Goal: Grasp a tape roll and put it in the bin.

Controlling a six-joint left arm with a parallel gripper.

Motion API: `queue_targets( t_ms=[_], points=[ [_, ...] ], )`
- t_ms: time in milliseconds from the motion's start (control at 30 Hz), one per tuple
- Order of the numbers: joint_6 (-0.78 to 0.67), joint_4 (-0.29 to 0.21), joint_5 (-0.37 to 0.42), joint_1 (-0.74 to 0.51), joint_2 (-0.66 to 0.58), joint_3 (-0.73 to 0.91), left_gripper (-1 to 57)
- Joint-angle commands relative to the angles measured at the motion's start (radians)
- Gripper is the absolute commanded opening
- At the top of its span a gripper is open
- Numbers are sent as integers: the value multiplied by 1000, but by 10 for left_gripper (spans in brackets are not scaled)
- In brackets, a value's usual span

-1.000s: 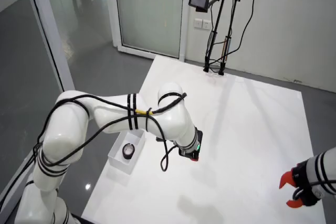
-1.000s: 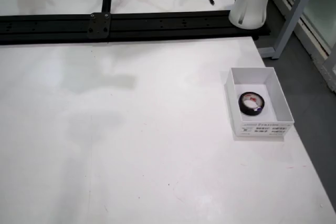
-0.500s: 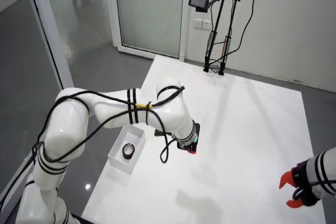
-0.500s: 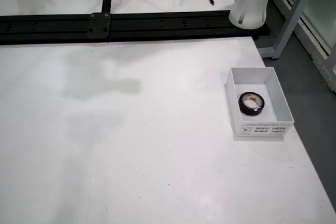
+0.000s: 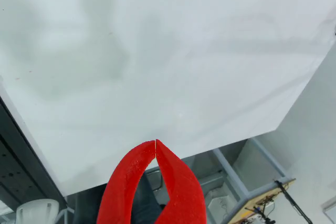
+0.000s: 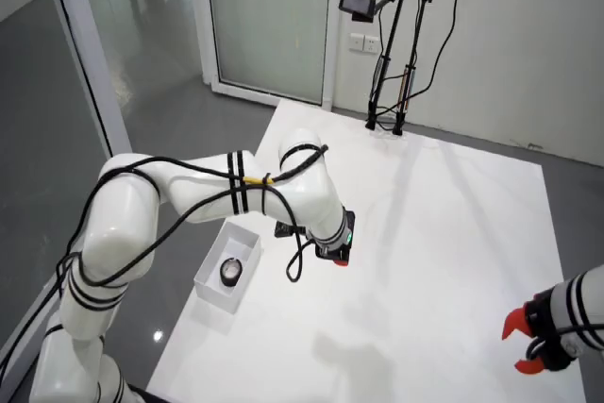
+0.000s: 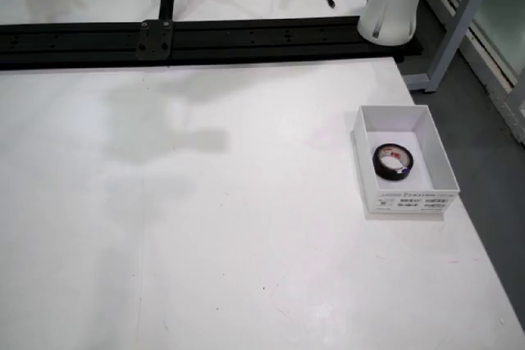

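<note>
Tape roll [image 7: 394, 161] in bin [image 7: 367, 145] — gripper [image 5: 156, 142] closed (empty).

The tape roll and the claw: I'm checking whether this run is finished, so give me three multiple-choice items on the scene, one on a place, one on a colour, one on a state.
1. Where is the tape roll?
A. On the bare table
B. Inside the white box
C. Between the claw's fingers

2. What colour are the claw's fingers?
A. Red
B. Blue
C. Black

3. How does the claw stand?
A. Wide open
B. Shut on the tape roll
C. Shut, with nothing in it

Answers:
1. B: in the view from the table's far side, the tape roll lies on the floor of the box.
2. A: in the view that rides on the claw, both fingers are red.
3. C: the fingertips meet, with only the table beyond them.
</note>
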Motion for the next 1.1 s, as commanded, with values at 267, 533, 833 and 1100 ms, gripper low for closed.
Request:
queue_targets(
  t_ms=[267, 533, 833, 1100],
  points=[
    [0, 0, 0, -92, -76, 115, 0],
    [0, 0, 0, -89, -121, 179, 0],
    [0, 0, 0, -35, -128, 188, 0],
    [0, 0, 0, 8, -130, 188, 0]
  ],
)
